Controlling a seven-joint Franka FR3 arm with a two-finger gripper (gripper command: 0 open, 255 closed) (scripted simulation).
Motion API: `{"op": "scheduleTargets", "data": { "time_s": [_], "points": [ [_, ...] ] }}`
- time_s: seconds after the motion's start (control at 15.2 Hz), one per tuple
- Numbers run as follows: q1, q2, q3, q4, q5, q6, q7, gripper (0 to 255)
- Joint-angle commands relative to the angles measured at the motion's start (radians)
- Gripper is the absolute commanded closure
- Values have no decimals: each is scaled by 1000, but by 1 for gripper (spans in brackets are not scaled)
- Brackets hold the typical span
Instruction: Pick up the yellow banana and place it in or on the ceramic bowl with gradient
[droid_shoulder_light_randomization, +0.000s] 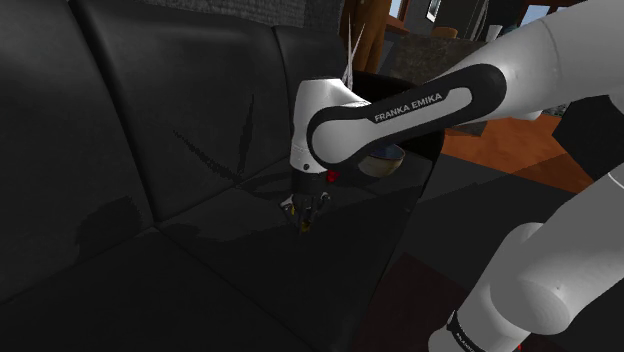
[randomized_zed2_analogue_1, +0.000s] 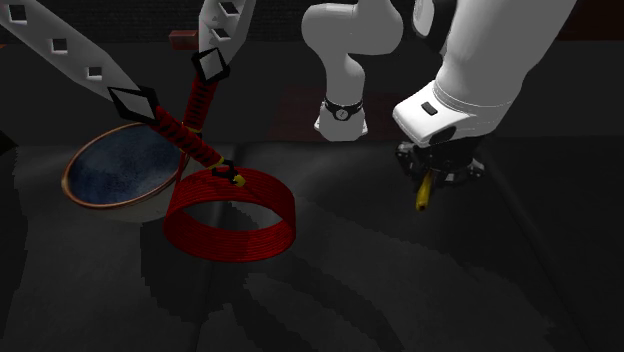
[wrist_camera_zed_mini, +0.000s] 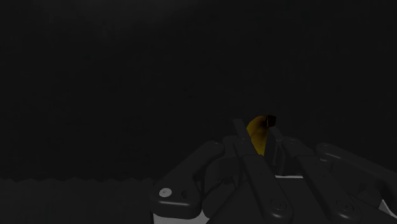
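Observation:
The yellow banana (randomized_zed2_analogue_1: 425, 190) hangs tip-down from my gripper (randomized_zed2_analogue_1: 432, 176), which is shut on its upper part, just over the dark surface. In the wrist view the banana (wrist_camera_zed_mini: 257, 130) sits clasped between the two black fingers (wrist_camera_zed_mini: 239, 132). From the shoulder, the gripper (droid_shoulder_light_randomization: 305, 207) points down under the white wrist, with a bit of the banana's yellow (droid_shoulder_light_randomization: 293, 210) beside it. The bowl (randomized_zed2_analogue_1: 120, 172), dark blue inside with a brown rim, lies tilted far off toward the second exterior view's left. A tan piece of it (droid_shoulder_light_randomization: 386, 165) peeks from behind the forearm.
A red ring-shaped object (randomized_zed2_analogue_1: 231, 214) with long white, black and red straps (randomized_zed2_analogue_1: 190, 100) stands between the bowl and the gripper. Black cushions (droid_shoulder_light_randomization: 110, 110) rise at the shoulder view's left. An orange-brown floor (droid_shoulder_light_randomization: 520, 150) lies beyond the dark surface's far edge.

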Motion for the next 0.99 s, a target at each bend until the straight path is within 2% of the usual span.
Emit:
{"op": "scheduleTargets", "data": {
  "time_s": [0.0,0.92],
  "points": [
    [0,-13,-3,18,1,-31,0,255],
    [-3,-74,-26,155,0,-228,3,255]
  ]
}}
